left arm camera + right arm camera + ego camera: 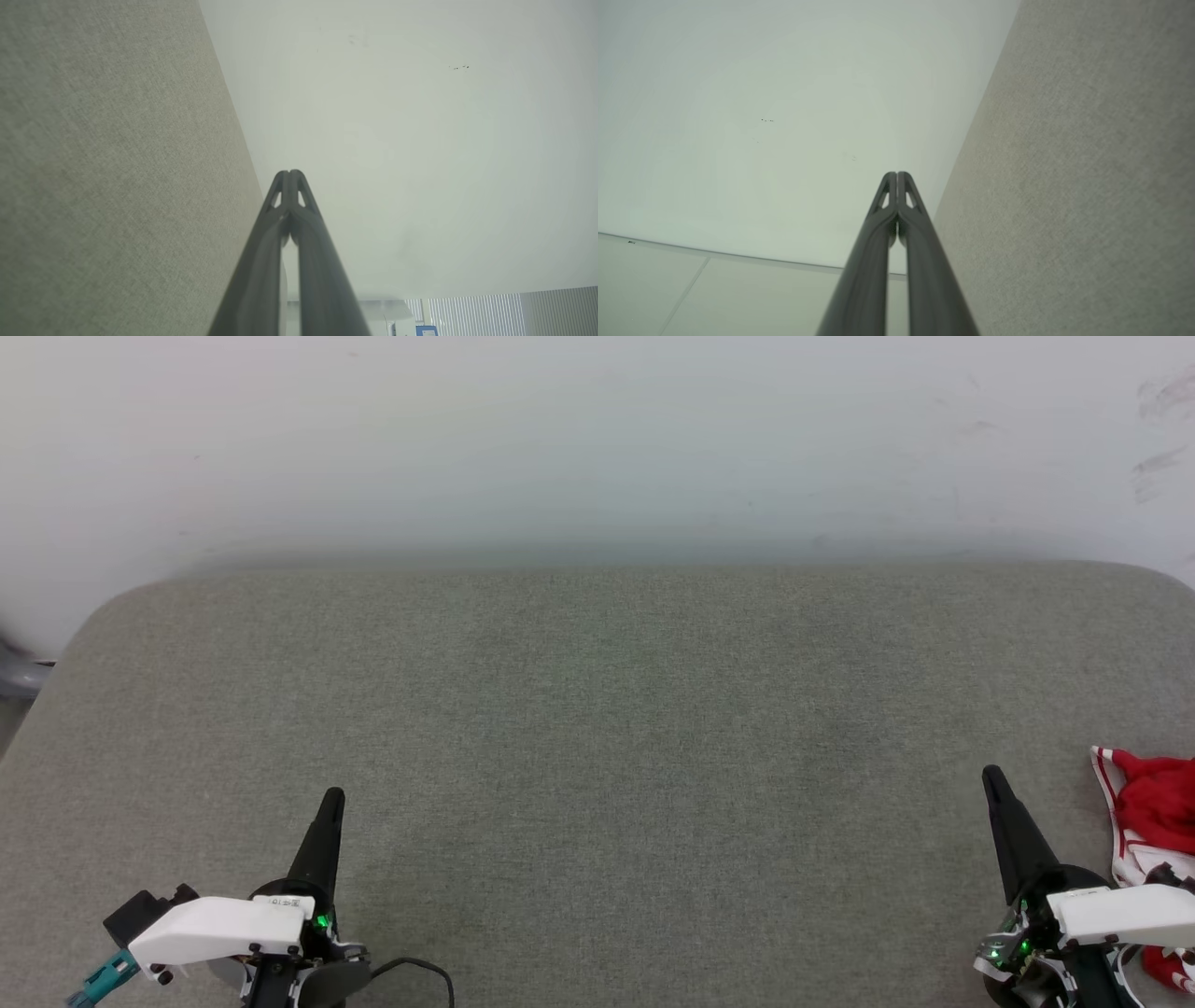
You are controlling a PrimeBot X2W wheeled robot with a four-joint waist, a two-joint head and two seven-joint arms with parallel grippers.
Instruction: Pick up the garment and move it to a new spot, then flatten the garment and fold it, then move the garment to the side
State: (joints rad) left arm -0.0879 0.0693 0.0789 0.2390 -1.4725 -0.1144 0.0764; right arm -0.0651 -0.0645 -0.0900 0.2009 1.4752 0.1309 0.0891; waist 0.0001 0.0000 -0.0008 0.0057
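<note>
The garment (1153,817), red cloth with white parts and red-and-white stripe trim, lies crumpled at the right edge of the head view, cut off by the frame. My right gripper (991,777) stands just left of it, shut and holding nothing, its tips apart from the cloth. My left gripper (333,797) is at the lower left, far from the garment, also shut and empty. In the wrist views the left gripper (289,173) and right gripper (896,174) each show their two dark fingers pressed together, tip to tip.
A wide grey fabric surface (597,709) with rounded far corners spans the head view, backed by a pale wall (597,439). A black cable (420,971) curls by the left arm. The fabric surface (117,163) fills the left of the left wrist view.
</note>
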